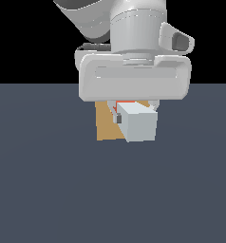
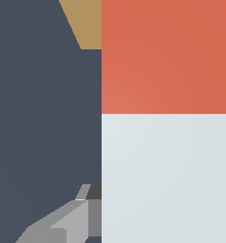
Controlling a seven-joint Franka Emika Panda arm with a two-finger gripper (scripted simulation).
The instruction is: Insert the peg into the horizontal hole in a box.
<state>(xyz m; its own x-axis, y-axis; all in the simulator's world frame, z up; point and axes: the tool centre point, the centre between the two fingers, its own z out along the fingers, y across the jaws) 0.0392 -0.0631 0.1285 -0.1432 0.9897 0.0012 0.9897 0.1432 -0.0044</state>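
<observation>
1 peg (image 1: 139, 124) — 1 box (image 1: 107, 124) — 1 arm (image 1: 134, 28) — 1 floor (image 1: 48, 190)

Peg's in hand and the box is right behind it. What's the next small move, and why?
Probably ease the peg forward, red end first, toward the box. The gripper holds it off the floor with its red end against the box face; the hole is hidden, so advance slowly and check alignment.
</observation>
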